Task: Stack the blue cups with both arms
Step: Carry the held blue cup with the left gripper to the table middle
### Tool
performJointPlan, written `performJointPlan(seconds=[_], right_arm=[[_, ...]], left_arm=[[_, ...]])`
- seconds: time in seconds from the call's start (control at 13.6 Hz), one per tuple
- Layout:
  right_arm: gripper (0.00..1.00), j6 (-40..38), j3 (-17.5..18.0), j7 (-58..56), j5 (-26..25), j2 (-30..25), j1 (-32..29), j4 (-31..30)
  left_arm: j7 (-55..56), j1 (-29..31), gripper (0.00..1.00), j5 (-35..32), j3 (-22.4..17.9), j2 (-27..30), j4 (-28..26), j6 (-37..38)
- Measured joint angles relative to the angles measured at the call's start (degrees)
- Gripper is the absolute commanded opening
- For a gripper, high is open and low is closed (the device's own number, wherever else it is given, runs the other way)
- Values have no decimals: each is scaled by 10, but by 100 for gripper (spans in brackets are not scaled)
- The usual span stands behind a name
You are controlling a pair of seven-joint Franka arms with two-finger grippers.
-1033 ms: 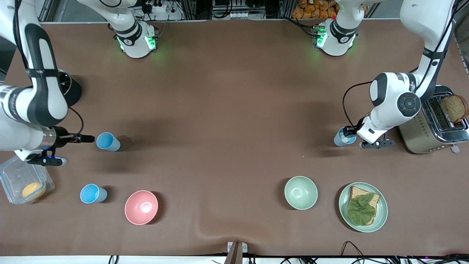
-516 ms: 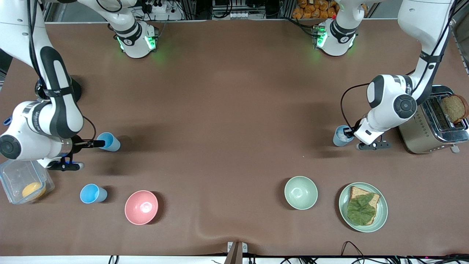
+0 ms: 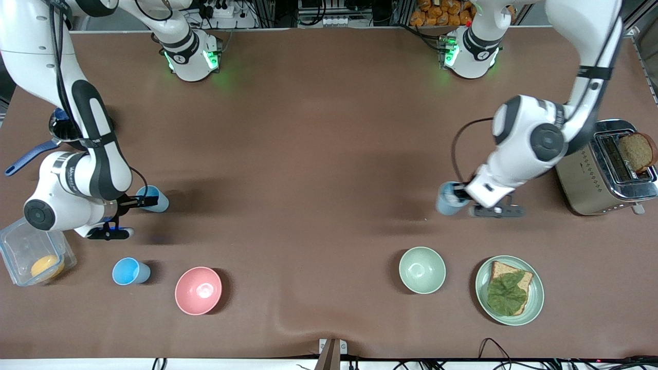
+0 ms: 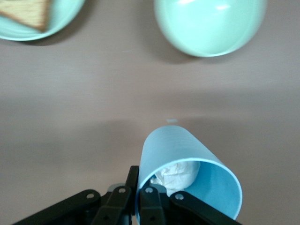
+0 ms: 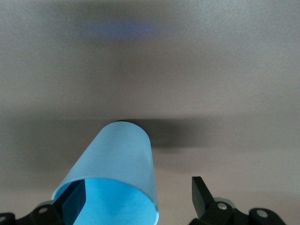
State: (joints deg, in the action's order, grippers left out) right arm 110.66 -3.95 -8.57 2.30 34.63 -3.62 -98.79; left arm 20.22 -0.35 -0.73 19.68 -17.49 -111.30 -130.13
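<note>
Two blue cups in play: left gripper clamping grey-blue cup, right gripper parted astride blue cup.

Brown table; blue cup, pink bowl, green bowl, sandwich plate, toaster, lidless container

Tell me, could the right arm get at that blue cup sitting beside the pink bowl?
Probably, but not freely: the right end effector straddles another blue cup's rim. The cup by the pink bowl stands unobstructed nearby.
</note>
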Motion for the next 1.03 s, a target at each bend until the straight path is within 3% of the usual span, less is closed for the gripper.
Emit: performJointPlan(seconds=[0.15,0.22,0.3,0.37,0.59,1.03], right_arm=[[100,0,0,-2,0,2,0,0],[69,0,0,-3,0,2,-1,0],[12,0,0,-5,0,2,-1,0],[0,0,-1,-9,0,2,-1,0],[0,0,0,-16,0,2,0,0],[0,-1,1,-21,0,1,1,6]], left_arm=[[88,-65,0,0,10,-28,24,4],[122,-98,0,0,11,-49,37,3],[158,-128,0,0,10,-72,55,2],[191,-152,0,0,10,-94,75,1],[255,-205,0,0,9,-153,124,1],[270,-232,0,0,6,-212,138,-18]])
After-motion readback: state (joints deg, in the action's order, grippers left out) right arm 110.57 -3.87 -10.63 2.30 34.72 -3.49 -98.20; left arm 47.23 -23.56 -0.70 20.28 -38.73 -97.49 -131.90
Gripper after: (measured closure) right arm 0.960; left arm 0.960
